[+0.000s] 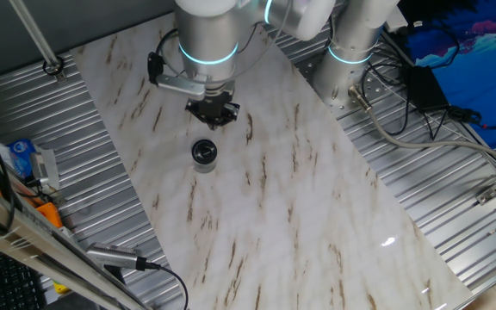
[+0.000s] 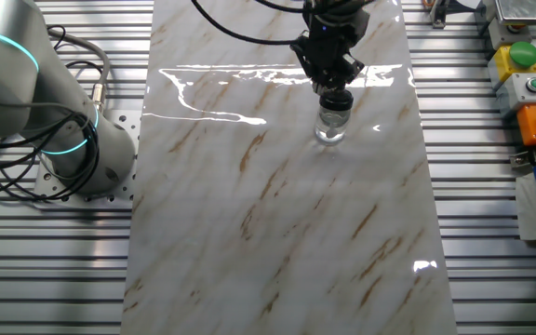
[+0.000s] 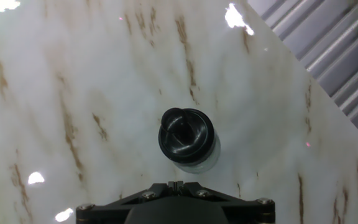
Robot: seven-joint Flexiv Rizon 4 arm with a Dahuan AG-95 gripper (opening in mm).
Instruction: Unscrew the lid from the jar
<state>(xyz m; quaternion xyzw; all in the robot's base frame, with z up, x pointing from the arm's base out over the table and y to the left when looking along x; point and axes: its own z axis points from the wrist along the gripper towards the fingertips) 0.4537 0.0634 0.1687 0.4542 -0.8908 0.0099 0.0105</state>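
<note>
The jar [image 1: 203, 164] stands upright on the marble tabletop, a small clear body with the black lid [image 1: 203, 151] on top. In the other fixed view the jar [image 2: 330, 128] and lid [image 2: 335, 100] sit just below my gripper [image 2: 335, 82]. In the hand view the lid [image 3: 186, 136] is near the centre, with a rim of the jar [image 3: 209, 162] showing under it. My gripper [image 3: 176, 184] is above the jar, apart from it; its fingers are together and hold nothing. In one fixed view the gripper [image 1: 213, 114] hangs just behind the jar.
The marble board [image 1: 257, 198] lies on a ribbed metal table [image 1: 420, 172]. The robot base [image 1: 351, 52] and cables stand at the back right. A button box [image 2: 527, 84] sits beside the board, and tools [image 1: 33, 168] lie at the left.
</note>
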